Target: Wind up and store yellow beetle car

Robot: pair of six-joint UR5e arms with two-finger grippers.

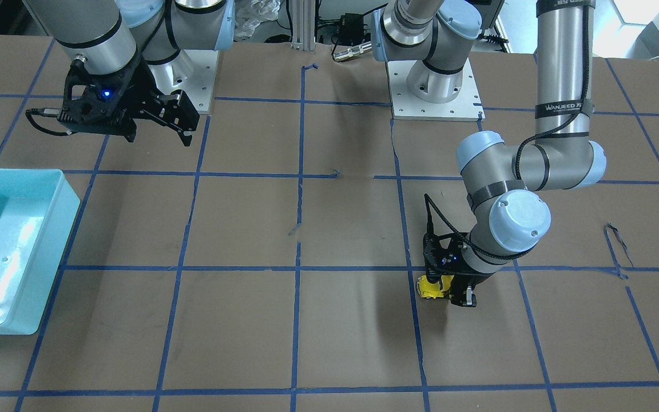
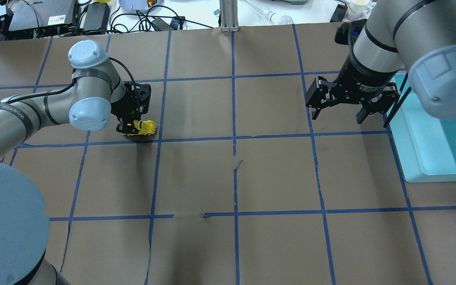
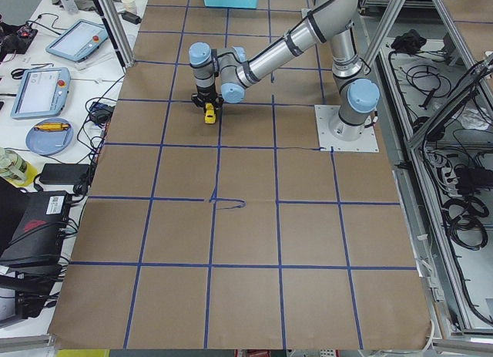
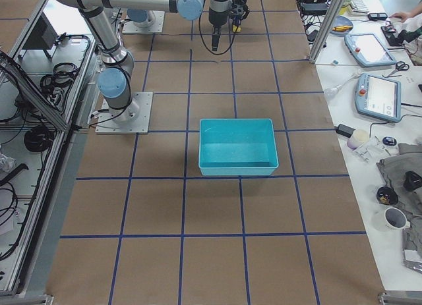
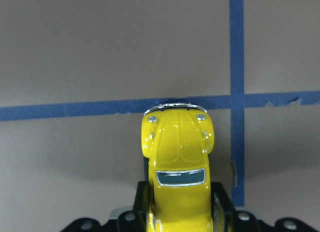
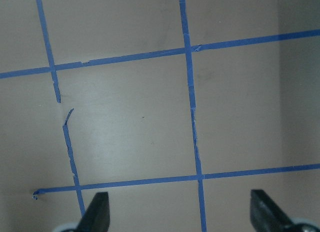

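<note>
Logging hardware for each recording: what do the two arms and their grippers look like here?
The left arm and right arm are silver tubes with pale blue joint caps. A black cable runs along the left arm under black straps, one lettered WANJEED. The left gripper and right gripper are black with two jaws each. The right one bears white lettering and a blue light.

The left arm is bent at the elbow with its wrist pointing straight down, and the left gripper point(image 2: 131, 127) is clamped on the sides of the yellow car point(image 2: 147, 126), whose nose sticks out past the fingers. The right gripper point(image 2: 338, 114) hangs raised, pointing down, its fingers spread wide
</note>
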